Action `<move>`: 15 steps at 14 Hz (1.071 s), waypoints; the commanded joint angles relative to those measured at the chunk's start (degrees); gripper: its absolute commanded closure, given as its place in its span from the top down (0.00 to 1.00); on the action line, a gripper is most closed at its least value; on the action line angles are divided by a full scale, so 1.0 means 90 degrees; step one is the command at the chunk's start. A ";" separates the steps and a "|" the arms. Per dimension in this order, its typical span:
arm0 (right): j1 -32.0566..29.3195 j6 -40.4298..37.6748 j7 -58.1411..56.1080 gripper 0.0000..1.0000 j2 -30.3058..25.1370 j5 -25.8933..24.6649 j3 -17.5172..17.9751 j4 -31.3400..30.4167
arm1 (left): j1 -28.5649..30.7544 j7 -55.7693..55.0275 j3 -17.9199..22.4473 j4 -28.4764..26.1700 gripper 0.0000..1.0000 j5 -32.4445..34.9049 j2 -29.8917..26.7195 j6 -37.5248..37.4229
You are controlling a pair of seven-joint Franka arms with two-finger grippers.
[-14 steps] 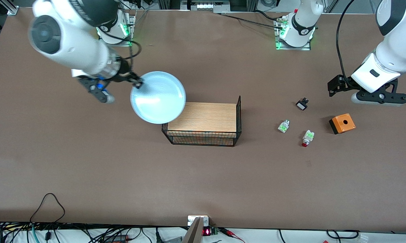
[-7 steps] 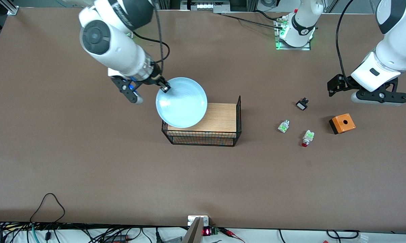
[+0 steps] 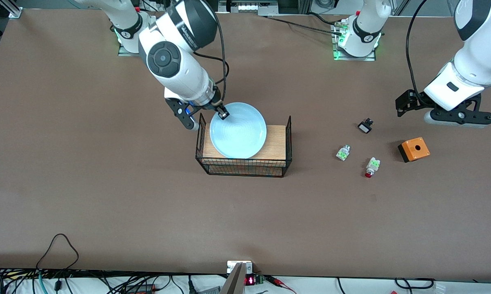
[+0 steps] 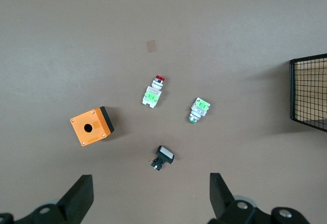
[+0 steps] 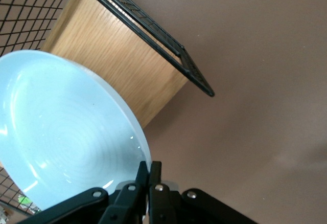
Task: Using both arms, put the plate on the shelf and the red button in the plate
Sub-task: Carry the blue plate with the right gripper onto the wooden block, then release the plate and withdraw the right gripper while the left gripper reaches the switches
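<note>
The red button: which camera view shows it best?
The left wrist view shows the red button best: its red cap, white body and green block are plain, with the table bare around it. The front view shows it small, nearer the camera than the orange box. The right wrist view misses it.

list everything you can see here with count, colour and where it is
plate: 1, pale blue, over the wire rack's wooden shelf, held by its rim
wire rack: 1, black, mid-table
red button: 1, white-green, red cap, toward the left arm's end
white-green part: 1, no red cap, beside the red button
black-and-white button: 1, farther from the front camera
orange box: 1, beside the red button
right gripper: shut on the plate's rim
left gripper: open, waiting over the small parts
</note>
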 commanded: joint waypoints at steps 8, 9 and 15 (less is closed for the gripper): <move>0.0045 0.0621 -0.0013 0.99 0.0444 0.0191 -0.0163 0.0058 | -0.0001 0.0071 0.0020 0.0193 1.00 0.0113 0.0241 -0.0262; 0.0015 0.0611 -0.0052 1.00 0.0444 0.0085 -0.0173 0.0067 | 0.0057 0.0109 0.0020 0.0202 1.00 0.0103 0.0290 -0.0292; -0.0083 0.0436 -0.1123 1.00 -0.0228 -0.0420 -0.0388 0.0146 | 0.0058 0.0139 0.0039 0.0222 1.00 0.0181 0.1470 0.0047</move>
